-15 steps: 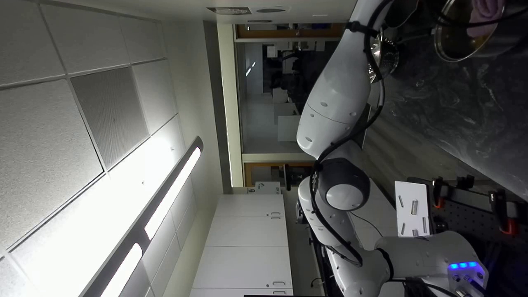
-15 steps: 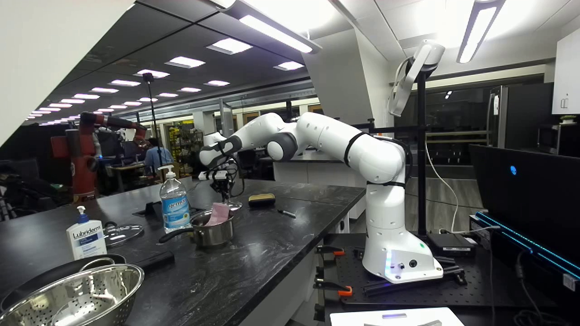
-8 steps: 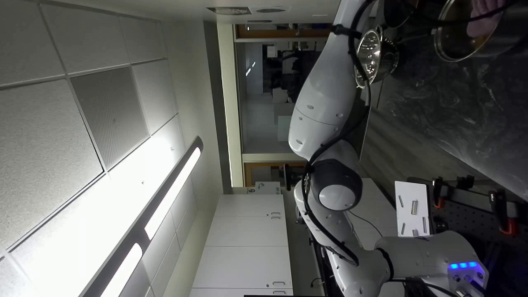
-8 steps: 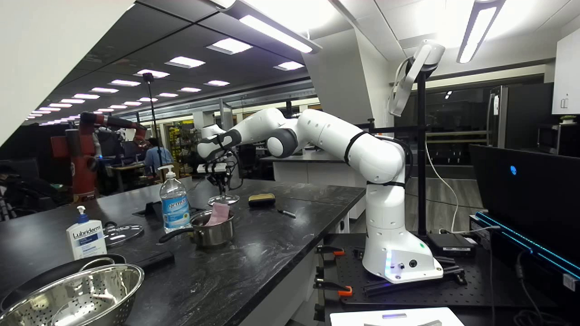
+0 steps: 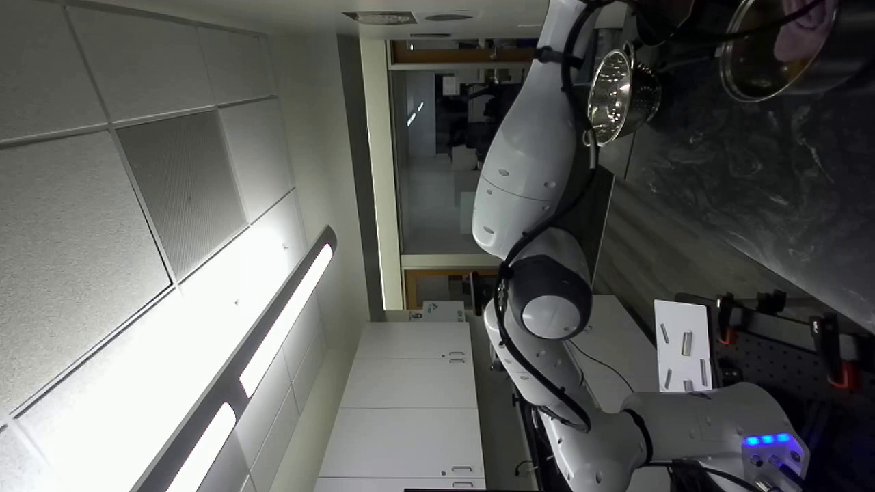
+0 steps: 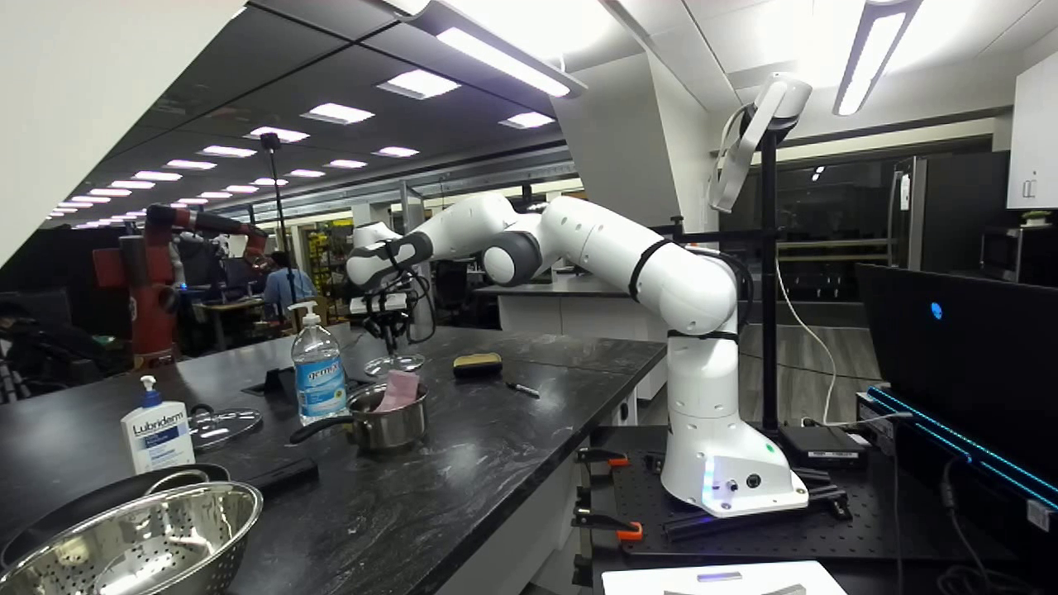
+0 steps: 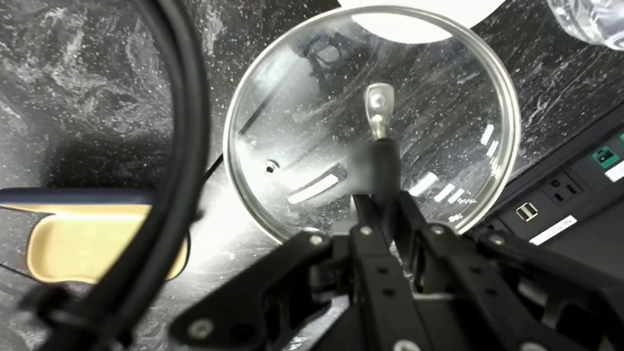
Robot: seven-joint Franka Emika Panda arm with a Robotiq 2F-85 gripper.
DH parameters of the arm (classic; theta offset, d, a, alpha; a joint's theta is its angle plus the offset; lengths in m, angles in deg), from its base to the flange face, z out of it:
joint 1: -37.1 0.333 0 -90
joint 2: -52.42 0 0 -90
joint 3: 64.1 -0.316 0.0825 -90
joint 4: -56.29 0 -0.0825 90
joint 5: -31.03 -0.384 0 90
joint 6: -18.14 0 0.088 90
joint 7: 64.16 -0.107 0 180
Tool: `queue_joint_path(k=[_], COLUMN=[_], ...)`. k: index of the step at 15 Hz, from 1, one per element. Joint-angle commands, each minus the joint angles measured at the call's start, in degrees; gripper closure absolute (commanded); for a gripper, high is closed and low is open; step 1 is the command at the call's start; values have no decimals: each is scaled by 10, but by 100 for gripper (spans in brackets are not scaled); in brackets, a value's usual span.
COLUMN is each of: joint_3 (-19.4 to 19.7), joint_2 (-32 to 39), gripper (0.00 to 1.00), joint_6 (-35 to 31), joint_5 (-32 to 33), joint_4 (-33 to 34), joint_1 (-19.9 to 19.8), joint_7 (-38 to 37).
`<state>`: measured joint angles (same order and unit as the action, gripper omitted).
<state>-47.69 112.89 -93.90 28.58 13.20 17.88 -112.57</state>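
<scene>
Clearly | end effector (image 7: 379,181) pinching glass lid (image 7: 438,102) by handle (image 7: 379,111) | wrist view alone shows USB sockets (image 7: 526,211)

Colander (image 6: 194,529) near lotion bottle (image 6: 159,434); pen (image 6: 522,389) beside yellow-lined case (image 6: 477,365).

"Lubriderm" on white bottle (image 6: 159,436), "germ-x" on clear bottle (image 6: 319,376)

A robotics lab: red robot (image 6: 151,302) behind the worktop (image 6: 496,446), perforated mounting plate (image 6: 744,539), orange-tipped clamps (image 6: 607,523).
</scene>
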Motion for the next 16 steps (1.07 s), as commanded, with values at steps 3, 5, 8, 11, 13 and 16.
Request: queue_joint_path(k=[3,5,8,11,13,16], joint_3=[0,2,6,6,5,3], joint_2=[-35,-37,-40,-49,-58,-71], gripper=[96,96,96,96,96,96], joint_6=[4,4,7,9,10,13], joint_5=[8,11,16,27,34,44], joint_4=[-38,-37,-34,-32,-33,-36], joint_1=[24,31,40,47,53,65], joint_7=[49,57,67,75,83,94])
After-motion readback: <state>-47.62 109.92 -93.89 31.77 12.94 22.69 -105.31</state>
